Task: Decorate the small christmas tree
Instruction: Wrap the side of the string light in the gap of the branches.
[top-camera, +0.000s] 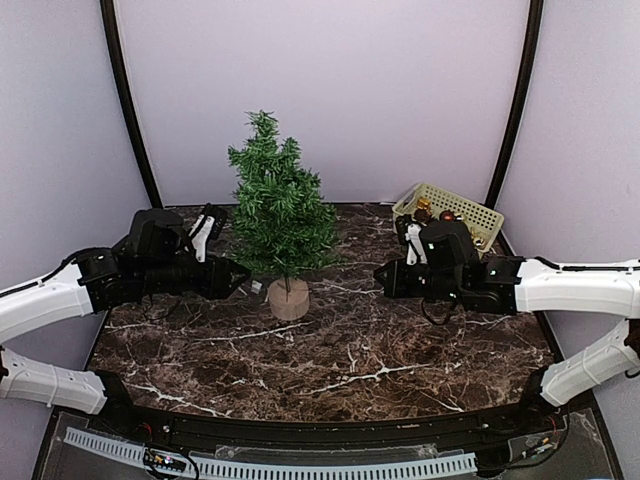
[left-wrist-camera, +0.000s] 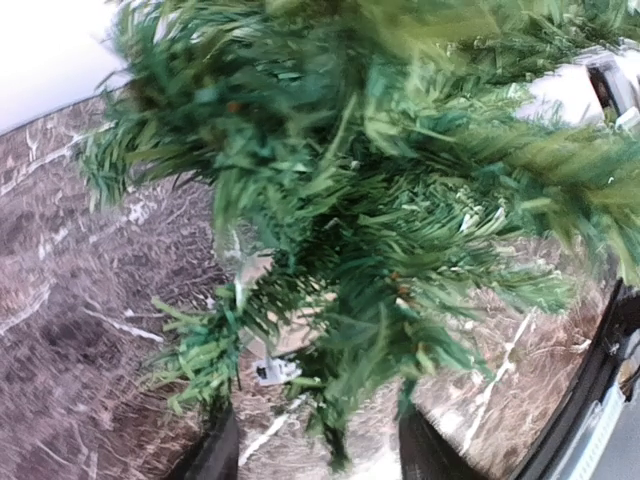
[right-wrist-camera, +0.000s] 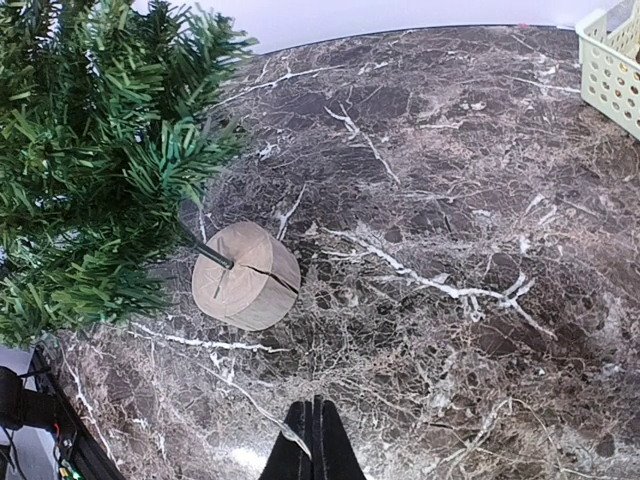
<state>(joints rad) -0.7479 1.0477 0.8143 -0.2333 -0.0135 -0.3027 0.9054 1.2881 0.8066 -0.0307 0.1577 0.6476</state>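
Note:
The small christmas tree (top-camera: 281, 208) stands upright at the middle of the marble table on its round pale wooden base (top-camera: 289, 299). My left gripper (top-camera: 245, 281) is at the tree's lower left side and stands open. In the left wrist view its dark fingers (left-wrist-camera: 214, 452) sit wide apart under the green branches (left-wrist-camera: 400, 230), and one branch tip hangs between them. A small white object (left-wrist-camera: 275, 372) lies on the table just left of the base. My right gripper (top-camera: 381, 279) hovers right of the base and is shut on a thin white string. The right wrist view shows its fingertips (right-wrist-camera: 317, 440) pressed together, near the base (right-wrist-camera: 245, 276).
A pale yellow perforated basket (top-camera: 475, 213) holding small ornaments sits at the back right, and its corner shows in the right wrist view (right-wrist-camera: 612, 68). Lilac walls and dark tent poles close in the back and sides. Bare marble table (top-camera: 330, 360) lies in front of the tree.

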